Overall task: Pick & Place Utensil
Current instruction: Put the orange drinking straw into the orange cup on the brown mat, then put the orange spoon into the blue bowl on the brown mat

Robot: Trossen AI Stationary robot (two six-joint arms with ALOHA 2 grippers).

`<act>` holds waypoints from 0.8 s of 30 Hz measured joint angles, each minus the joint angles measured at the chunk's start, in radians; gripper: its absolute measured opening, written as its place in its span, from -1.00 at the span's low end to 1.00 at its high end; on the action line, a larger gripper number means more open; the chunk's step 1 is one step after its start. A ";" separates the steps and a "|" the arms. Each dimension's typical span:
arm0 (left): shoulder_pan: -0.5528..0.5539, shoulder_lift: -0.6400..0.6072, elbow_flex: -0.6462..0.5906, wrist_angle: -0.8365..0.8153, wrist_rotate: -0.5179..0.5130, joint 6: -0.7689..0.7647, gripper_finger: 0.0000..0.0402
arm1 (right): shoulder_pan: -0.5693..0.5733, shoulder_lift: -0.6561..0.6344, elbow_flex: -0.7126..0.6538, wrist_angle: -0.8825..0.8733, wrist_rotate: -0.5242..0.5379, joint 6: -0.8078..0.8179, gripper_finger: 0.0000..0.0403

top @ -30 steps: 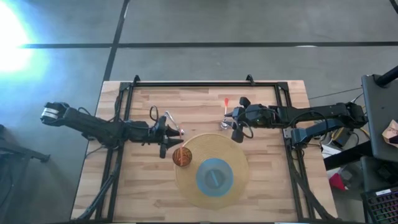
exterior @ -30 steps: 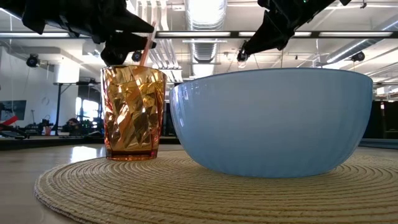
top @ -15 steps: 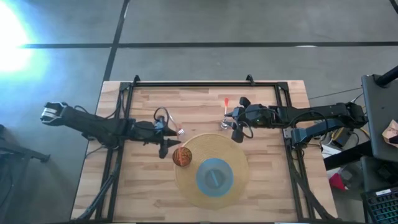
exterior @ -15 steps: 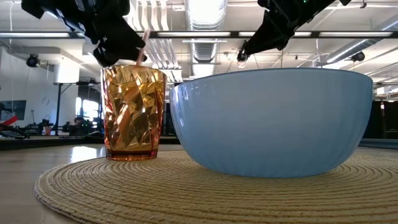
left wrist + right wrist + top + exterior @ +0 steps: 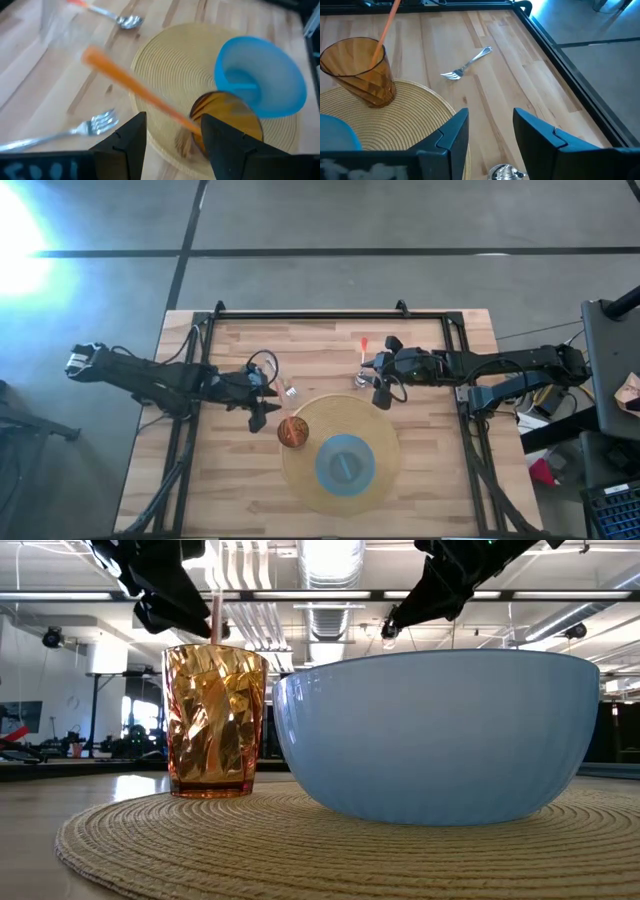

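1. From above, my left gripper (image 5: 258, 412) hangs beside the amber cup (image 5: 292, 431) on the round woven mat (image 5: 375, 430), fingers apart and holding nothing. My right gripper (image 5: 380, 388) waits near a spoon (image 5: 359, 378), fingers apart, empty.
2. At table height, an orange straw (image 5: 215, 615) stands in the cup, next to the blue bowl (image 5: 440, 735).
3. Past my left fingers (image 5: 125, 142), a fork (image 5: 80, 129) lies on the wooden table (image 5: 65, 75).
4. Past my right fingers (image 5: 452, 135), the fork lies beyond the mat.

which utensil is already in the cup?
The orange straw stands in the amber cup. The fork and the orange-handled spoon both lie flat on the table.
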 joint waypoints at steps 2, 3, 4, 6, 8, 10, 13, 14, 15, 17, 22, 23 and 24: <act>0.000 0.000 0.010 -0.044 0.000 -0.023 -0.11 | 0.000 0.000 0.000 0.000 0.000 0.015 -0.24; 0.000 0.000 0.014 -0.064 0.001 -0.031 -0.11 | -0.001 0.000 0.000 0.000 0.000 0.021 -0.24; 0.000 0.000 0.017 -0.080 0.001 -0.039 -0.11 | -0.001 0.000 0.000 0.000 0.000 0.022 -0.24; 0.000 0.000 0.022 -0.107 0.004 -0.055 -0.11 | -0.001 0.000 0.000 0.000 0.000 0.025 -0.24; 0.000 0.000 0.029 -0.134 0.015 -0.072 -0.11 | -0.001 0.000 0.000 0.000 0.015 0.041 -0.24; 0.000 0.000 0.040 -0.165 0.039 -0.086 -0.11 | -0.007 0.000 0.000 0.000 0.060 0.078 -0.24; 0.000 0.000 0.072 -0.227 0.077 -0.102 -0.11 | -0.041 0.000 0.000 0.000 0.100 0.143 -0.24; 0.000 0.000 0.087 -0.253 0.087 -0.107 -0.11 | -0.057 0.000 0.000 0.000 0.101 0.161 -0.24; 0.000 0.000 0.106 -0.285 0.096 -0.110 -0.11 | -0.073 0.000 0.000 0.000 0.100 0.181 -0.24; 0.000 0.000 0.144 -0.347 0.098 -0.111 -0.12 | -0.110 0.000 0.000 0.000 0.089 0.226 -0.24; 0.000 0.000 0.249 -0.484 0.099 -0.096 -0.12 | -0.218 0.000 0.000 0.000 -0.019 0.308 -0.24; 0.000 0.000 0.267 -0.502 0.099 -0.090 -0.12 | -0.237 0.000 0.000 0.000 -0.034 0.321 -0.24; 0.000 0.000 0.284 -0.515 0.099 -0.084 -0.12 | -0.253 0.000 0.000 0.000 -0.041 0.332 -0.24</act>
